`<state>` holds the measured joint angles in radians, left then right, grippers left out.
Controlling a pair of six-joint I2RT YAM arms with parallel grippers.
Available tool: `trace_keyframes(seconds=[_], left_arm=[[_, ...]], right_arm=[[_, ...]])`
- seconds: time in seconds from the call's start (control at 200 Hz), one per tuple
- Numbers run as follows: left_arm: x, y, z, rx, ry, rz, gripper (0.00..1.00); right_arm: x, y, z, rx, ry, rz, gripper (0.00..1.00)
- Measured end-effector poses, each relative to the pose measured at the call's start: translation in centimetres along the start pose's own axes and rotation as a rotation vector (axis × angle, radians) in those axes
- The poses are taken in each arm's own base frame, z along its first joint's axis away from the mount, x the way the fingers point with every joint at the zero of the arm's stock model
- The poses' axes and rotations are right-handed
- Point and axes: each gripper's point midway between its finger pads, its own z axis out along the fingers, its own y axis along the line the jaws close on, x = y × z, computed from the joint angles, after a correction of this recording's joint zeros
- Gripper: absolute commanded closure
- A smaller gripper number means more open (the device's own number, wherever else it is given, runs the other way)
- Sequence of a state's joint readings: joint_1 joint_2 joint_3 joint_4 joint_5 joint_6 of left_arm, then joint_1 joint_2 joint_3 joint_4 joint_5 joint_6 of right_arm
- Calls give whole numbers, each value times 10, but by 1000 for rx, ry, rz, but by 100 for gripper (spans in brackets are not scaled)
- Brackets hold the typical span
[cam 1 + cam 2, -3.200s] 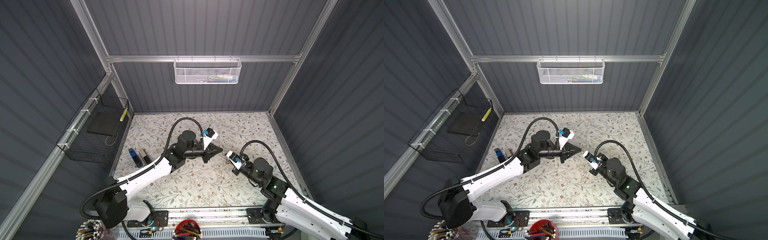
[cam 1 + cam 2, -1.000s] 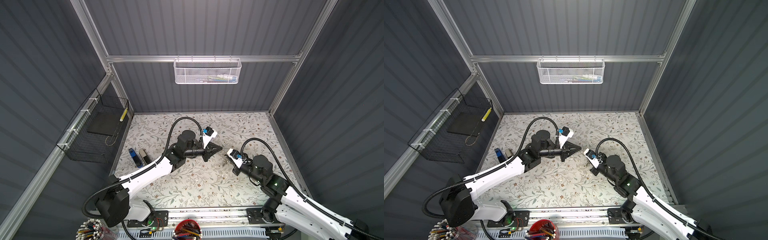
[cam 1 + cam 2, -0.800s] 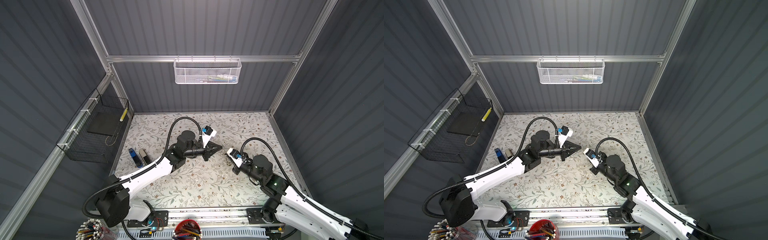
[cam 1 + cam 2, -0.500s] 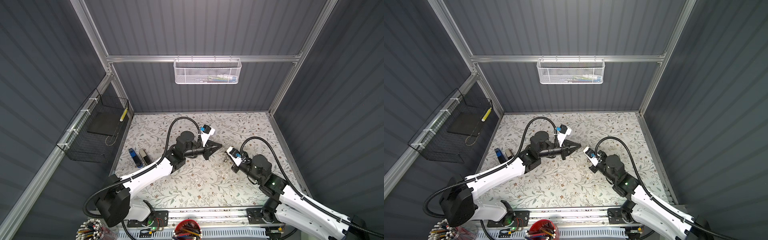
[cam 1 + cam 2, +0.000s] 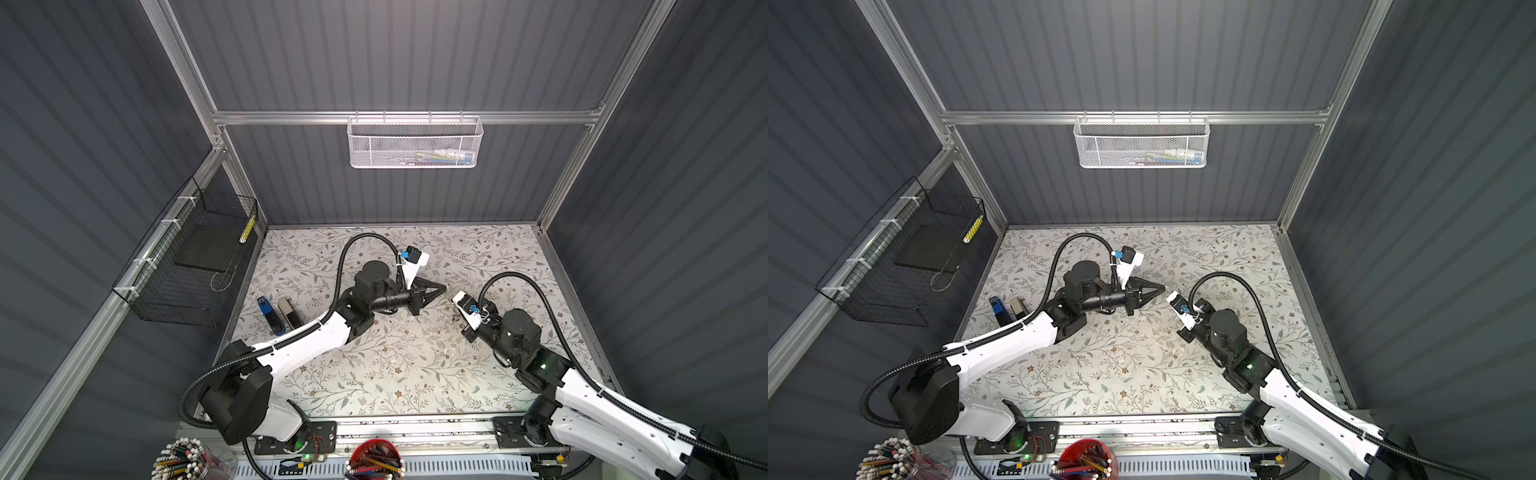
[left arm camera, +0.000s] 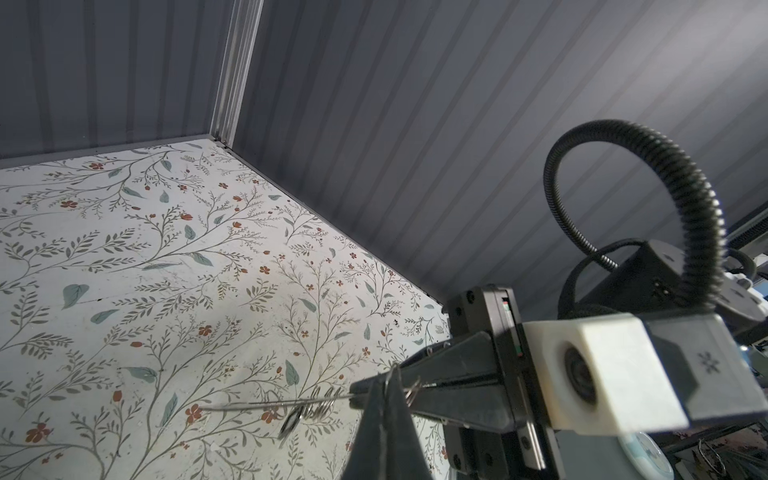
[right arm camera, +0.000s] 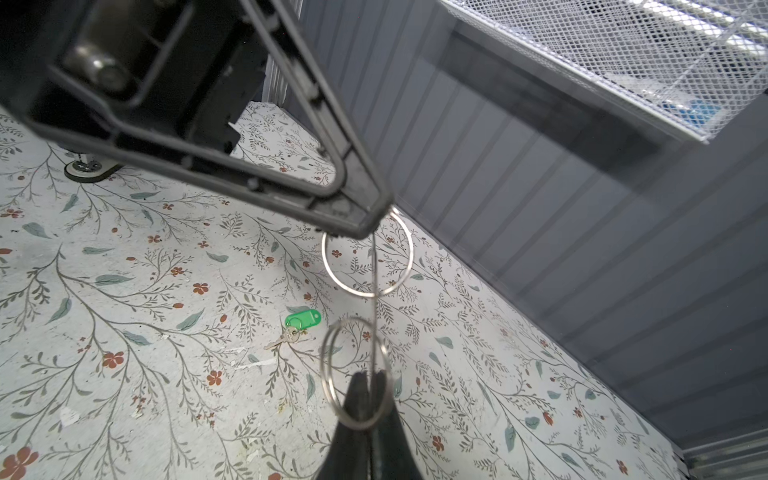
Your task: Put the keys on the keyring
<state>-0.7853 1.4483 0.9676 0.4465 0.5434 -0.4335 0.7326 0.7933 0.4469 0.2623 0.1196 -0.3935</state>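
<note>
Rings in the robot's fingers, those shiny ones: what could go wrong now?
1. The left fingers pinch a silver ring only at its rim, and the right fingers pinch a second ring the same way. A tug might pop one loose, and it would drop to the table.
2. The green-tagged key lies on the table, not on either ring. Both sets of fingers are busy, so fetching it probably means letting a ring go.

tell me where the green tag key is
In the right wrist view the green-tagged key lies loose on the floral table, just beyond the ring pinched in the right tool.
</note>
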Motion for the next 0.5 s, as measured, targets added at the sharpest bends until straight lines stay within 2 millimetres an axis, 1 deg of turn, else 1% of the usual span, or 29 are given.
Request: trace_keyframes(seconds=[0.145, 0.285, 0.5], left_arm=[[-2, 1, 2, 8, -14, -21, 100], [0, 5, 4, 4, -12, -36, 100], [0, 6, 5, 0, -12, -43, 100]], right_arm=[[0, -3, 2, 22, -1, -3, 100], [5, -4, 5, 36, 22, -33, 100], [6, -5, 6, 53, 31, -60, 100]])
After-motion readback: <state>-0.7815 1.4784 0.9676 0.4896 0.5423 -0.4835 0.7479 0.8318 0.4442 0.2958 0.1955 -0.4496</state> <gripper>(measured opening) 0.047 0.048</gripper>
